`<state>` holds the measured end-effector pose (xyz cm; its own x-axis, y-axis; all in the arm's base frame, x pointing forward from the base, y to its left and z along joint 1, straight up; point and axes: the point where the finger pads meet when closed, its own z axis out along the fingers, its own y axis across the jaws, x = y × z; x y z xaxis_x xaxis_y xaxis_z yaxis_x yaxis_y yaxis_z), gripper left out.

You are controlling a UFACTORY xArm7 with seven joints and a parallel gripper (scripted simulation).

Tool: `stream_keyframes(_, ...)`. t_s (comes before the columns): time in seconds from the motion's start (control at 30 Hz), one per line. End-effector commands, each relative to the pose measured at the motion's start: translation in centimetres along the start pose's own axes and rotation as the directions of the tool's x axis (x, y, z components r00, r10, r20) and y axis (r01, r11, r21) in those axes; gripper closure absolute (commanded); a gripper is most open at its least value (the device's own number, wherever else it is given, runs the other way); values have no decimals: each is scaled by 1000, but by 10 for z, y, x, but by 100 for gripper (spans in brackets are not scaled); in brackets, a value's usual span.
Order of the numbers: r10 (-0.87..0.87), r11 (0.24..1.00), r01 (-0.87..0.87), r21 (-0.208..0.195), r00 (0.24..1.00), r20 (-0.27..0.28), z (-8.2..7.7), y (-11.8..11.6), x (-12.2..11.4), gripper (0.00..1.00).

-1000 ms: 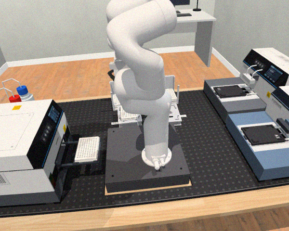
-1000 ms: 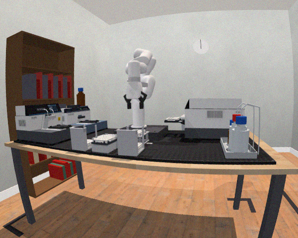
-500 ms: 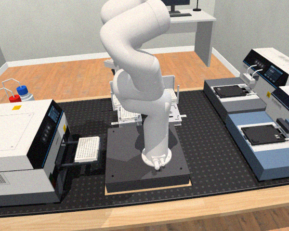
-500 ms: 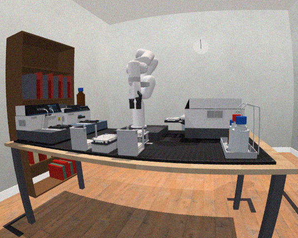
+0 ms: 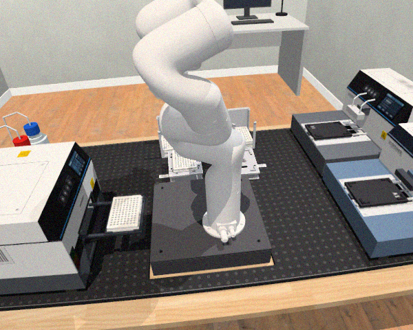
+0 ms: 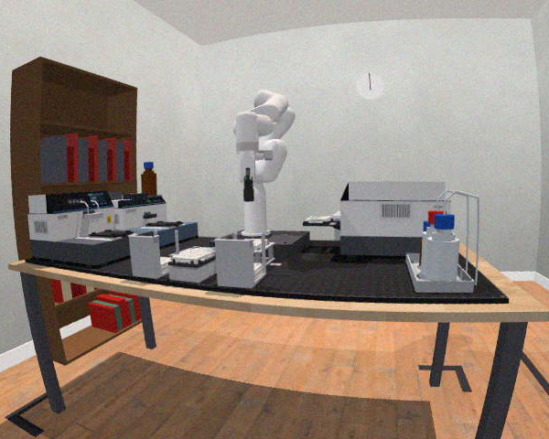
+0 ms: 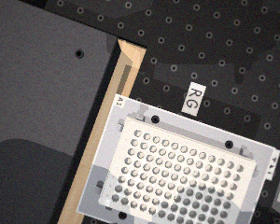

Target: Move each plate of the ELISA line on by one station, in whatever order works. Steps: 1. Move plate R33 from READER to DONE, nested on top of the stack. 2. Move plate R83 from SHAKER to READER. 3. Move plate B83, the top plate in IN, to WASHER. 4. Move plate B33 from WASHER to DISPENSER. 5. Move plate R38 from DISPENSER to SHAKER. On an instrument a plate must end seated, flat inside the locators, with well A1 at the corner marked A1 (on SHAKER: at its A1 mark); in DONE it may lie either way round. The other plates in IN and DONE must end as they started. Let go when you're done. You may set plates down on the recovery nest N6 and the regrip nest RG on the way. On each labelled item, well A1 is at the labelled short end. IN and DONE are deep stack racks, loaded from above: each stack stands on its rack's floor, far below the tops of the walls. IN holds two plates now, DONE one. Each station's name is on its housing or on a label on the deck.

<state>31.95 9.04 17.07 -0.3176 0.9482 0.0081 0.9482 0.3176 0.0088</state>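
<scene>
Plate position first: a white 96-well plate (image 7: 182, 177) lies flat on the pale grey regrip nest (image 7: 107, 140), whose white deck label RG (image 7: 193, 98) sits just beyond it on the black perforated deck (image 7: 215, 42). In the wrist view the plate's long axis runs from upper left to lower right, tilted against the picture edges, and the nest's A1 mark (image 7: 119, 100) stands at its upper-left corner. Which short end of the plate carries its label cannot be read.

From above, a second white well plate (image 5: 124, 212) rests on the black carriage arms (image 5: 93, 234) of the large white instrument (image 5: 18, 199) on the left, its long axis pointing away from the camera. 2 black plates lie on the right: 1 (image 5: 327, 130) on the dark grey unit (image 5: 341, 152), 1 (image 5: 376, 192) on the blue-grey unit (image 5: 395, 230), both with their long axes across the view.

The white 7-joint arm (image 5: 199, 117) rises from the dark grey pedestal (image 5: 164, 262) and folds forward, hiding much of the white stack racks (image 5: 247, 117) behind it. In the exterior view the black gripper (image 6: 248, 187) hangs high over the deck, pointing down. Its fingers stand fully apart and hold nothing.
</scene>
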Motion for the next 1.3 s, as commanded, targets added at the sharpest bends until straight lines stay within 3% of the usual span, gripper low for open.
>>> stream_keyframes(0.0, 205, 979, -205, 1, 979, 9, -1, 1, 0, 0)
stream_keyframes(0.27, 398, 917, -398, 0, 917, 9, -1, 1, 0, 0)
stream_keyframes(0.53, 639, 769, -639, -3, 769, 8, -1, 1, 0, 0)
stream_keyframes(0.7, 779, 627, -779, -4, 627, 8, -1, 1, 0, 0)
stream_keyframes(0.77, 779, 627, -779, -4, 627, 8, -1, 1, 0, 0)
stream_keyframes(1.0, 922, 388, -922, -6, 388, 6, -1, 1, 0, 0)
stream_keyframes(1.03, 923, 385, -923, -6, 385, 6, -1, 1, 0, 0)
stream_keyframes(1.23, 988, 154, -988, -7, 154, 5, -1, 1, 0, 0)
stream_keyframes(1.27, 988, 152, -988, -7, 152, 5, -1, 1, 0, 0)
